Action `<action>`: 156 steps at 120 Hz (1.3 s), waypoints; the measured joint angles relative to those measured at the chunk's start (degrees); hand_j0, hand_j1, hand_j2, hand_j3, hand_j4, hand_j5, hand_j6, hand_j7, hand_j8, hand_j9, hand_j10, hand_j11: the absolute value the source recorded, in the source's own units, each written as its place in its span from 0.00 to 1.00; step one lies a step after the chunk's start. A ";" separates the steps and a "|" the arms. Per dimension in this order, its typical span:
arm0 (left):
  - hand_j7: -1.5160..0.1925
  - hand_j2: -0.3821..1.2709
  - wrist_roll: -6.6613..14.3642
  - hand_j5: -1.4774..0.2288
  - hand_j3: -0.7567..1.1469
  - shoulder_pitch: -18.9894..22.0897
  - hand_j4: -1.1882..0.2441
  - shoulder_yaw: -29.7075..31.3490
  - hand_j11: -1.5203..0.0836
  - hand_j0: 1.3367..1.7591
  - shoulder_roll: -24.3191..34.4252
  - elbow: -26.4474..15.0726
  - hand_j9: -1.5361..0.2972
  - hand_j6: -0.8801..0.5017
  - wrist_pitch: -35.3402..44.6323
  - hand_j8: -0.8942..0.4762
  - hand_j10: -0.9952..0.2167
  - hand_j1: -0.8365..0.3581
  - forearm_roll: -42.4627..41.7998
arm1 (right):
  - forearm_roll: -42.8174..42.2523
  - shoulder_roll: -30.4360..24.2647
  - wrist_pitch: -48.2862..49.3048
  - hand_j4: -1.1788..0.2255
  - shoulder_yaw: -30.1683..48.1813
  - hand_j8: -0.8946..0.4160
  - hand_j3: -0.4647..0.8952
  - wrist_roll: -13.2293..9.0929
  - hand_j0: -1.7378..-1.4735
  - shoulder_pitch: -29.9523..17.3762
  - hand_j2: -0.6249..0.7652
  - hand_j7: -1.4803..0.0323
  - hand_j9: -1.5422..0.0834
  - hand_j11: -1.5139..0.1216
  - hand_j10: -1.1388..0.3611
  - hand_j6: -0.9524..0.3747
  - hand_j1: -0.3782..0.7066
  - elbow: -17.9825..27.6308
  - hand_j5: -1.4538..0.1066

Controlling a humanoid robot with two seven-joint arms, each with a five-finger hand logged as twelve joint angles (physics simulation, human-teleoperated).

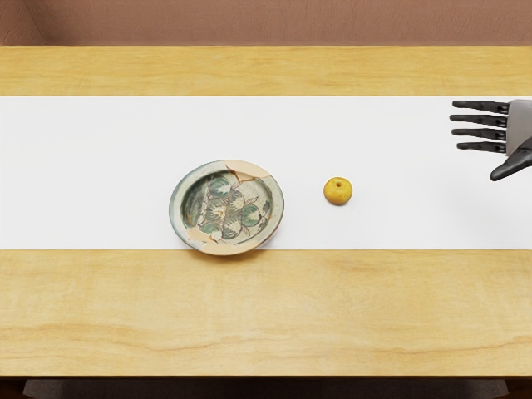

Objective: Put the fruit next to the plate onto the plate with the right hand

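Wooden table (pixel 266 316) fills the frame, crossed by a white runner (pixel 108 166). At centre sits the painted plate (pixel 227 207); the yellow fruit (pixel 337 190) lies apart to its right on bare cloth. Right hand (pixel 492 137) hovers at the right edge, fingers spread and holding nothing.

A light wooden table (pixel 266 316) with a pale, streaked grain is seen from above at a slant and fills nearly the whole view. A broad white strip (pixel 100 174) is laid across it from the left edge to the right. Behind the far edge, a plain reddish-brown wall (pixel 266 21) is shown. Below the near edge, a narrow dark band (pixel 266 389) is visible. The scene is lit softly and evenly.
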 joint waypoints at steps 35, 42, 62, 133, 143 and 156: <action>0.89 0.23 0.01 0.87 0.40 0.00 0.83 0.00 0.95 0.76 0.00 0.00 0.84 0.64 0.00 0.66 0.82 0.99 0.00 | -2.31 6.62 0.00 0.84 0.38 0.68 0.34 -0.16 0.30 2.49 0.45 0.98 0.95 0.93 0.76 0.72 0.03 0.14 0.93; 0.89 0.23 0.01 0.87 0.40 0.00 0.83 0.00 0.95 0.76 0.00 0.00 0.84 0.64 0.00 0.66 0.82 0.99 0.00 | -6.45 10.73 -0.01 0.84 0.43 0.68 0.34 -0.26 0.30 4.46 0.45 0.98 0.95 0.93 0.76 0.72 0.03 0.28 0.93; 0.89 0.23 0.01 0.87 0.40 0.00 0.83 0.00 0.95 0.76 0.00 0.00 0.84 0.64 0.00 0.66 0.82 0.99 0.00 | -21.87 18.17 -4.29 0.84 0.20 0.68 0.34 -1.08 0.30 8.10 0.45 0.98 0.95 0.93 0.76 0.72 0.03 5.05 0.93; 0.89 0.23 0.01 0.87 0.40 0.00 0.83 0.01 0.95 0.76 0.00 0.00 0.84 0.64 0.00 0.66 0.82 0.99 0.00 | -55.30 30.13 -36.95 0.84 -9.82 0.68 0.34 -8.95 0.30 8.93 0.45 0.98 0.95 0.93 0.76 0.72 0.03 20.03 0.93; 0.89 0.23 0.01 0.87 0.40 0.00 0.83 0.01 0.95 0.76 0.00 0.00 0.84 0.64 0.00 0.66 0.82 0.99 0.00 | -56.97 30.21 -37.66 0.84 -11.27 0.68 0.34 -8.97 0.30 9.10 0.45 0.98 0.95 0.93 0.76 0.72 0.03 19.96 0.93; 0.89 0.23 0.01 0.87 0.40 0.00 0.83 0.01 0.95 0.76 0.00 0.00 0.84 0.64 0.00 0.66 0.82 0.99 0.00 | -59.83 30.69 -39.41 0.84 -12.11 0.68 0.34 -8.98 0.30 9.05 0.45 0.98 0.95 0.93 0.76 0.72 0.03 19.67 0.93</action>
